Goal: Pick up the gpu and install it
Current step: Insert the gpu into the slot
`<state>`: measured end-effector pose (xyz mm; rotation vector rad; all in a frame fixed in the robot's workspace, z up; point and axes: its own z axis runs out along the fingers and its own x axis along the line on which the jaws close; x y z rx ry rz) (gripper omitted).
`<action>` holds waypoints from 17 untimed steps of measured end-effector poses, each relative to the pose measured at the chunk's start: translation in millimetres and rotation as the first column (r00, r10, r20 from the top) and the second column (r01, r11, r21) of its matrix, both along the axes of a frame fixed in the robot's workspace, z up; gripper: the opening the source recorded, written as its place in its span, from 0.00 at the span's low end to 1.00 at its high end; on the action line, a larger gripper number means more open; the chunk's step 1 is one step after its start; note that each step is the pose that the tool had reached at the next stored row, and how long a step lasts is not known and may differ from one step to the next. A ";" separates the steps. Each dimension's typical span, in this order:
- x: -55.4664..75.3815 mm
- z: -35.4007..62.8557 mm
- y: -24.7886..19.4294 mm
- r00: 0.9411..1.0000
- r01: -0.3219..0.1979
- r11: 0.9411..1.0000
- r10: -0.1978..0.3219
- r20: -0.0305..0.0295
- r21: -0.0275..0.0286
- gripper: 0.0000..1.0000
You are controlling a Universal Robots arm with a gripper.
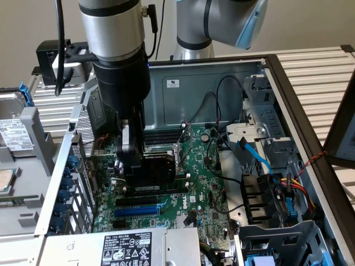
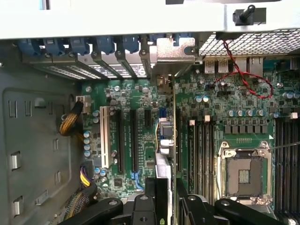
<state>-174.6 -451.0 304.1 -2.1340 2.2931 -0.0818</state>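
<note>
The exterior view looks steeply down, from close above, into the open computer case (image 1: pixel 294 94) from its power supply (image 1: pixel 127 246) end, facing across the motherboard (image 1: pixel 205 183). The wrist view looks down past the gripper (image 2: pixel 168 199) at the same board, nearer still, facing the rear slot brackets (image 2: pixel 108 47). Both views share the expansion slots (image 1: pixel 136 209) and the gpu (image 1: pixel 158 169).

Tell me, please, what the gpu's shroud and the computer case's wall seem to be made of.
On the gpu, the shroud looks like matte black plastic, showing no glare, though painted metal is possible. The case wall looks like bare sheet metal: dull grey, faintly shiny, with stamped shapes.
</note>
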 end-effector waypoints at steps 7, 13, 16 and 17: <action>-2.0 -2.2 0.2 1.000 -0.006 1.000 0.006 0.002 0.003 0.27; -2.9 -6.4 -0.9 1.000 -0.010 1.000 0.009 0.005 0.029 0.27; -3.6 -10.4 -1.3 1.000 -0.011 1.000 0.011 0.004 0.029 0.27; -3.8 -11.9 -1.5 1.000 -0.012 0.999 0.012 0.005 0.030 0.27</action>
